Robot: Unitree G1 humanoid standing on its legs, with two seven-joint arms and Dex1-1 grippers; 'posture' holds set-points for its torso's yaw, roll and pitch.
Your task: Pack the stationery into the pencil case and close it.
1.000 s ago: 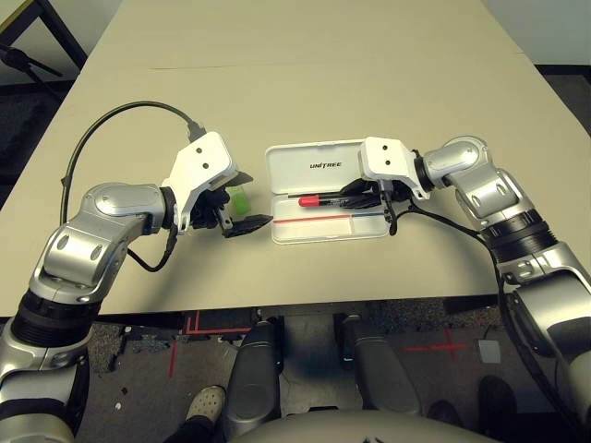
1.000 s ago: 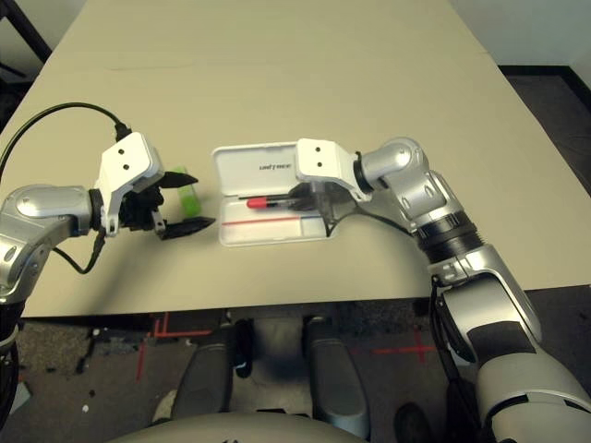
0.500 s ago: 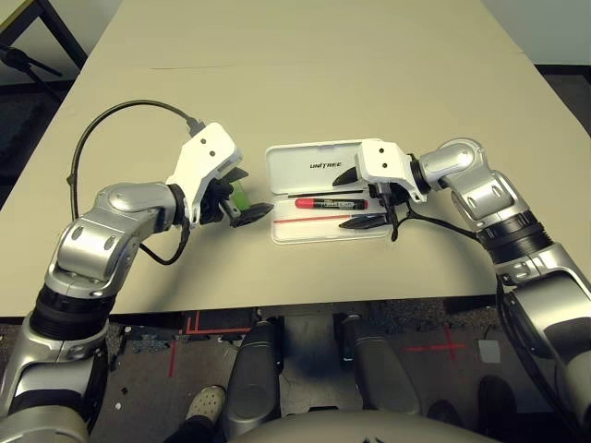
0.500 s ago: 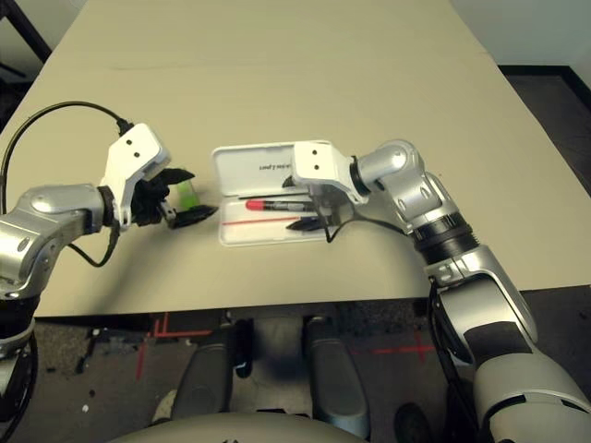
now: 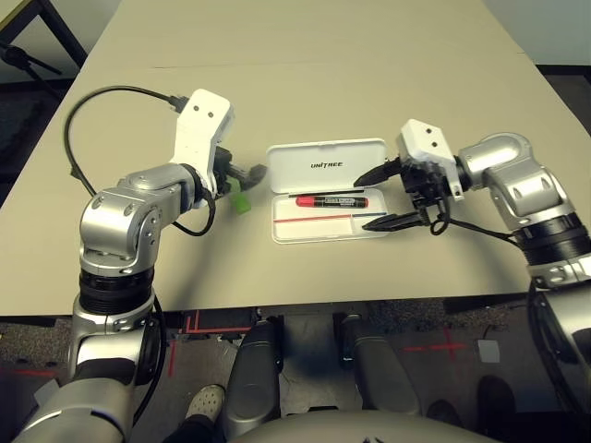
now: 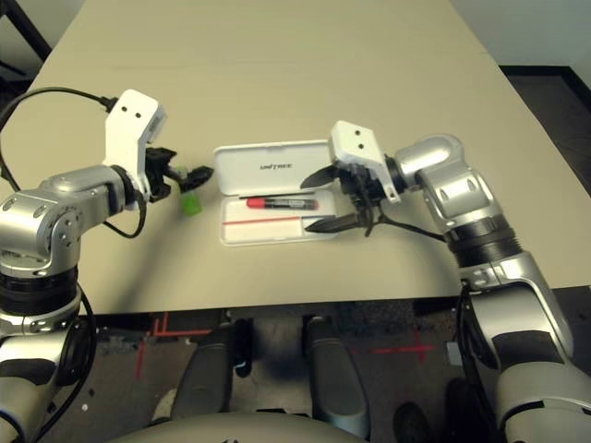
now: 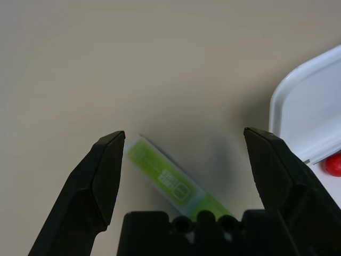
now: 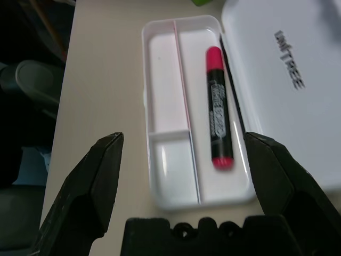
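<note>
Beige worktop (image 5: 305,55): marker (image 5: 331,200) now lies in the open case (image 5: 328,189), dropped by the right hand (image 5: 380,197), which has backed off, spread wide, empty. Left hand (image 7: 186,160) has swung over the green bar (image 7: 170,178) beside the case, fingers wide, nothing gripped.

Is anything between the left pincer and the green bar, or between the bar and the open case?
Nothing visible. The left pincer hangs open right over the green bar, which lies flat on the table beside the pencil case. Only bare tabletop separates them; the lid is open, the red marker already in the tray.
</note>
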